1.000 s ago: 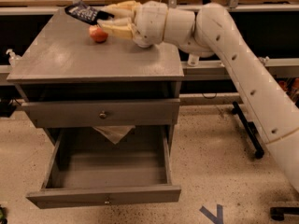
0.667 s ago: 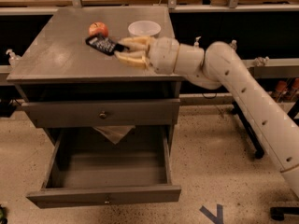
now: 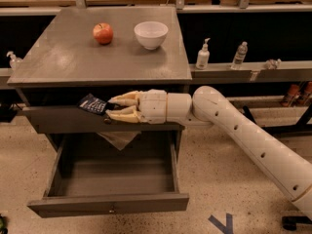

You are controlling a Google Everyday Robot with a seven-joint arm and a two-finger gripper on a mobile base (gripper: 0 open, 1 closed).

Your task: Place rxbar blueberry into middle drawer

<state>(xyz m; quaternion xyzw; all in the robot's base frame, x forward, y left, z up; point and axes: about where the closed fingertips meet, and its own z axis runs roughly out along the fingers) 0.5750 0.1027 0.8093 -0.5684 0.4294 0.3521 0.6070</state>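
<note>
My gripper (image 3: 111,108) is in front of the grey cabinet, level with the shallow upper drawer front (image 3: 58,121). It is shut on the rxbar blueberry (image 3: 93,104), a dark navy wrapper with pale lettering that sticks out to the left of the fingertips. The bar hangs above the middle drawer (image 3: 109,209), which is pulled out wide open below, with a small knob on its front. The inside of the drawer shows bare grey metal.
A red apple (image 3: 103,33) and a white bowl (image 3: 151,34) stand on the cabinet top (image 3: 73,65). A crumpled paper (image 3: 118,139) hangs under the upper drawer. Bottles (image 3: 203,55) stand on a shelf to the right. My arm (image 3: 243,135) reaches in from the lower right.
My gripper has carried the bar off the cabinet top, forward and down past the front edge, to a spot over the open drawer. The apple and bowl stay on top.
</note>
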